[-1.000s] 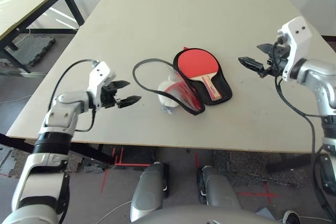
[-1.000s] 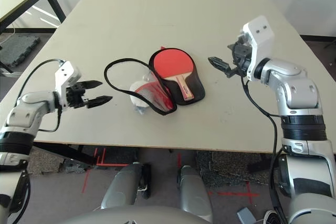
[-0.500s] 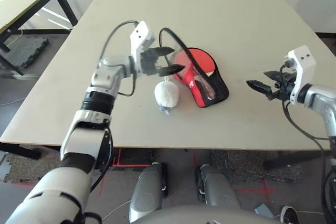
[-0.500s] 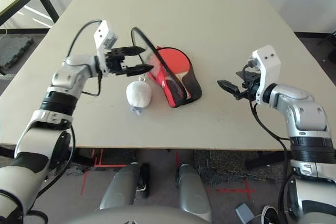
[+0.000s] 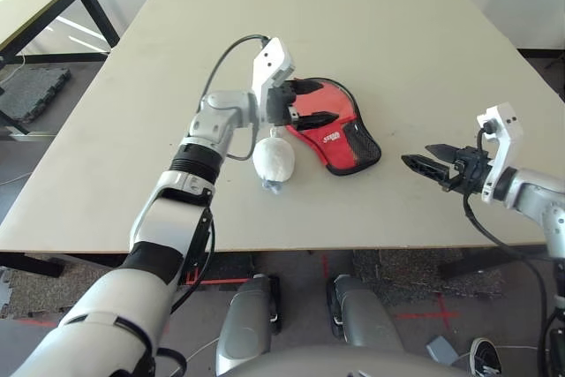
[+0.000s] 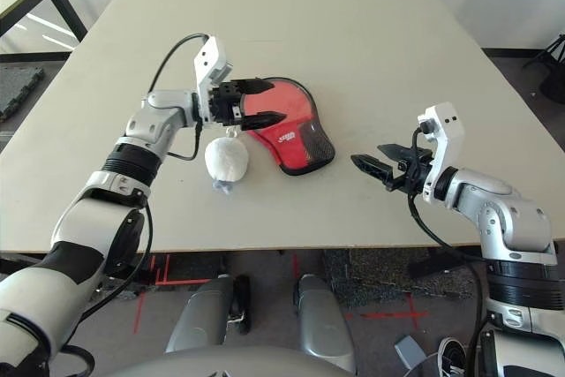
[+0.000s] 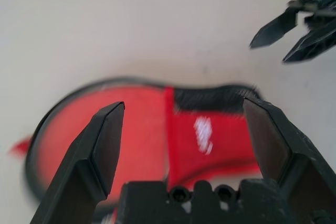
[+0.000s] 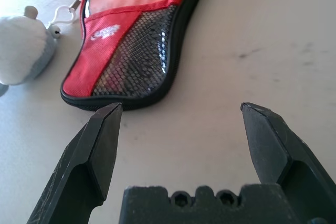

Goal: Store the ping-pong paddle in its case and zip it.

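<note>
A second ago the case lay open with the ping-pong paddle showing on its black lining; now the flap is folded over, red side up, and the paddle is underneath, its red face showing through the flap's clear window. The left gripper has come in from the near left edge and now hovers over the left part of the case, fingers spread and holding nothing. The right gripper has dropped back toward the near right, also spread and empty, well apart from the case and pointing at it across bare table.

The case lies mid-table, round end far and left, mesh-pocket end near and right. Just beside it on the left sits a white plush pendant, clipped by a small loop to the case edge.

The case looks like soft, light fabric, so it will likely slide or bunch if the zipper is tugged one-handed. A sensible plan is to pin the stiffer handle end with one gripper while the other takes the zipper pull, which is too small to make out here. The pendant is light and may drag along
</note>
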You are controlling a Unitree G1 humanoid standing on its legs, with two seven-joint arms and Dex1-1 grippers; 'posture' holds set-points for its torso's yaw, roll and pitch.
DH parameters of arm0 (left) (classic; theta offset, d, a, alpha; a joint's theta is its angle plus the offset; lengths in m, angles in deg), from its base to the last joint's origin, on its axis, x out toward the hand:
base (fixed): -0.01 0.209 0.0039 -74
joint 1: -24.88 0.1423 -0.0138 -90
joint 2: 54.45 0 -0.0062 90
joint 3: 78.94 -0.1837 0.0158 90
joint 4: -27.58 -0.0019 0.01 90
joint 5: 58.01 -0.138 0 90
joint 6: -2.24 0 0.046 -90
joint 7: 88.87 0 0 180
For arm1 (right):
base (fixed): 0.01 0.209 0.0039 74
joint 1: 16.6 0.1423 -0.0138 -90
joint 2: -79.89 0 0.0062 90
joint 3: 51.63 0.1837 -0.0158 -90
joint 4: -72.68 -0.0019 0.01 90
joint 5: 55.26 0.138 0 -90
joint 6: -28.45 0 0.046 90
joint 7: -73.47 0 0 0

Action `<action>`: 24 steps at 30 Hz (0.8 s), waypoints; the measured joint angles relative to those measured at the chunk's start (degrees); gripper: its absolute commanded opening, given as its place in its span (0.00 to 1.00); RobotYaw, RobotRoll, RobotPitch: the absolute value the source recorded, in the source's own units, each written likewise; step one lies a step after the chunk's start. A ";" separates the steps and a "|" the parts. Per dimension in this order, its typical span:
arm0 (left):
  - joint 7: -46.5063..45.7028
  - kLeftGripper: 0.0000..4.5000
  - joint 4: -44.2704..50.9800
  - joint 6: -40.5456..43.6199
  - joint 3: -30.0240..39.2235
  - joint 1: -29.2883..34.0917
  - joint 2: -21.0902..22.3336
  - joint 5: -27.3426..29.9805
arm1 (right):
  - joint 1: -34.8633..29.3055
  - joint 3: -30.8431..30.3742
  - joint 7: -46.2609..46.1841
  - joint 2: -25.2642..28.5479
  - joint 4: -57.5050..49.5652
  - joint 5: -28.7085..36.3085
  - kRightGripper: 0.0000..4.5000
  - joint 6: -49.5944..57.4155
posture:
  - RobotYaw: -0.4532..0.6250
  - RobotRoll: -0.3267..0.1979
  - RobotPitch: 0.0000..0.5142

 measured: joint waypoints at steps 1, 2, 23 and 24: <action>0.00 1.00 1.52 0.96 0.30 1.45 1.21 0.09 | 0.71 -0.93 0.08 -0.52 0.97 -0.09 0.99 -0.11 | 0.51 0.62 0.26; 0.00 1.00 3.23 1.85 0.65 2.84 2.17 0.21 | 1.28 -1.47 0.16 -1.13 1.78 -0.12 0.99 -0.17 | 0.52 0.62 0.26; -2.49 1.00 23.13 12.90 5.11 18.81 12.58 3.53 | 6.12 -6.27 0.80 -7.73 9.84 -2.40 0.99 -2.47 | 0.56 0.62 0.22; -2.55 1.00 23.13 12.93 5.12 18.81 12.57 3.54 | 6.12 -6.27 0.79 -7.81 9.81 -2.37 0.96 -2.25 | 0.56 0.62 0.22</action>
